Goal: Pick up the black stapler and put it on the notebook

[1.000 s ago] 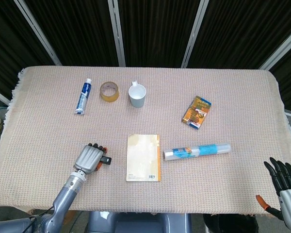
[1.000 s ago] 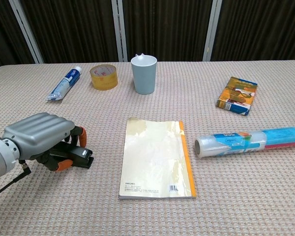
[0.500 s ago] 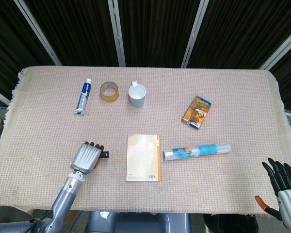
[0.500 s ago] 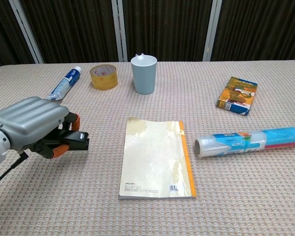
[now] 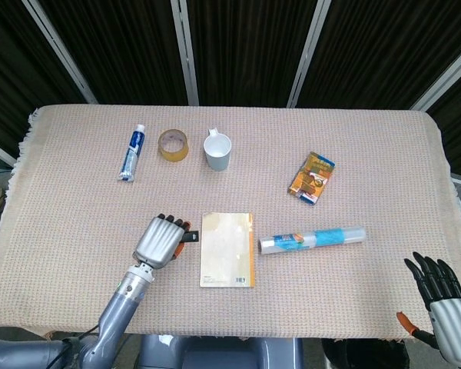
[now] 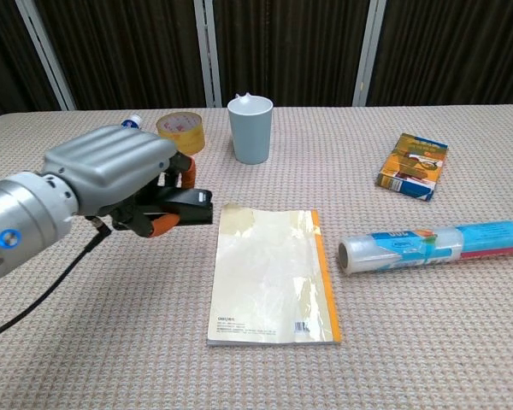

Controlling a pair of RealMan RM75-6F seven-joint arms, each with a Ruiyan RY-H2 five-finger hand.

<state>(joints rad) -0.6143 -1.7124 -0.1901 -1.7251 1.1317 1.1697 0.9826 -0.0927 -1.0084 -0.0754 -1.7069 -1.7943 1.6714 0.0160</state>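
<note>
My left hand (image 6: pixel 111 175) grips the black stapler (image 6: pixel 181 206) and holds it raised above the cloth, just left of the notebook (image 6: pixel 272 272). In the head view the left hand (image 5: pixel 160 241) covers most of the stapler (image 5: pixel 187 236), whose tip pokes out toward the notebook (image 5: pixel 227 249). The notebook lies flat with a yellowish cover and an orange spine, nothing on it. My right hand (image 5: pixel 446 304) hangs open past the table's near right corner, away from everything.
A roll of cling film (image 6: pixel 436 243) lies right of the notebook. At the back stand a grey cup (image 6: pixel 250 129), a tape roll (image 6: pixel 180 133) and a toothpaste tube (image 5: pixel 132 152). A snack box (image 6: pixel 412 166) sits at the right.
My left hand has lifted the stapler off the cloth and carried it right and up, close to the notebook's left edge. The right hand has barely shifted.
</note>
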